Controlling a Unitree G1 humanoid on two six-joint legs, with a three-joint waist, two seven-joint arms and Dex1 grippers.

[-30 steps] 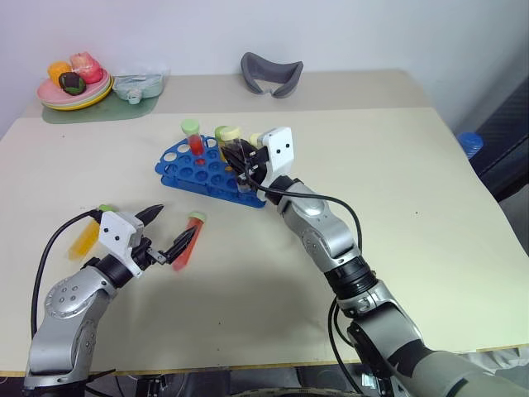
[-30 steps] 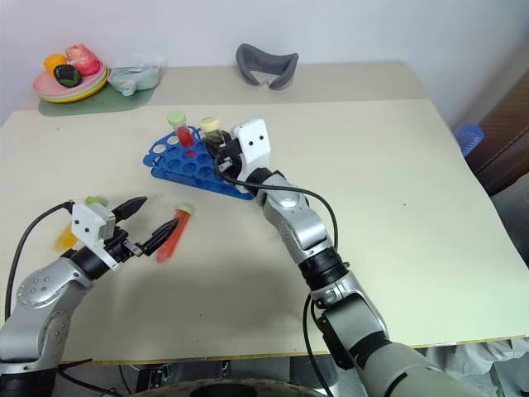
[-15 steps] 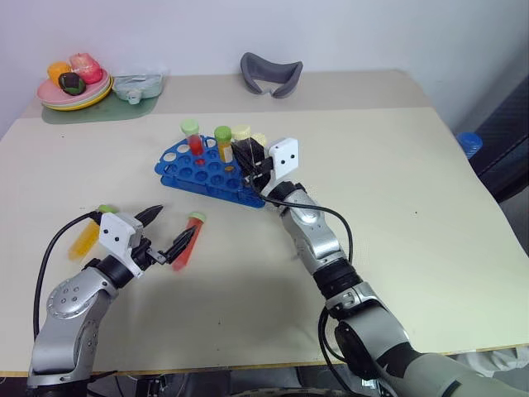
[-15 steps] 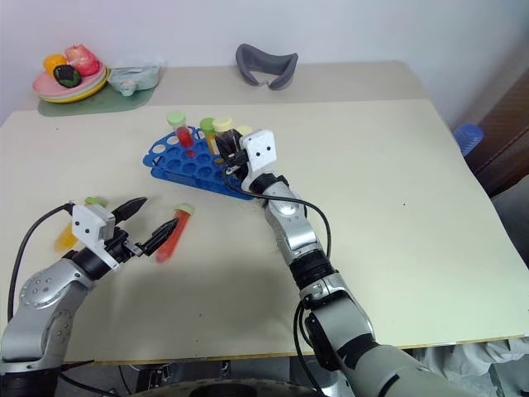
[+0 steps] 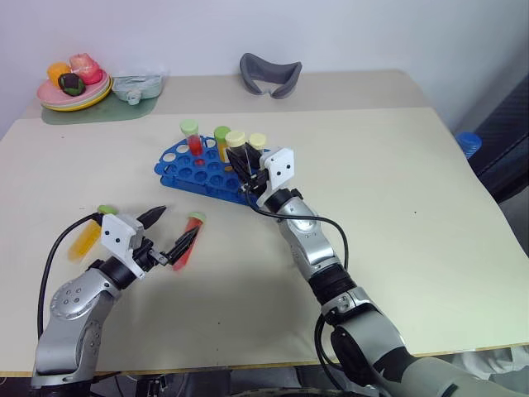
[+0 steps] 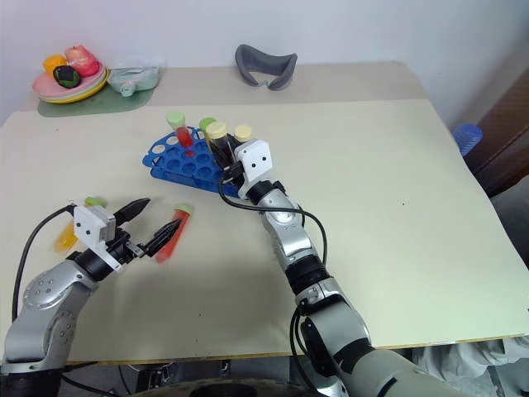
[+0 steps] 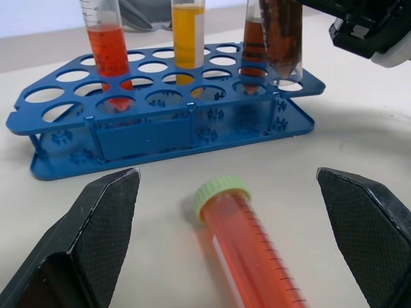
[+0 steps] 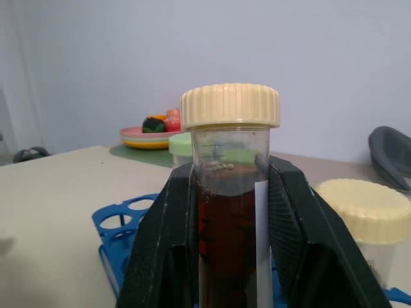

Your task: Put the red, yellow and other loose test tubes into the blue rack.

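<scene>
Beige table (image 5: 430, 190) — right jaws clamping brown tube (image 8: 228, 212) (at blue rack (image 5: 194, 169)), left jaws wide.

At the far left corner of my beige table (image 5: 397, 165) I see a pink plate (image 5: 73, 93) with toy fruits (image 5: 74, 73), standing on a green mat (image 5: 91, 112). Just beside it lies a pale plastic packet (image 5: 136, 84). A grey curved headrest (image 5: 271, 74) lies further right.
</scene>
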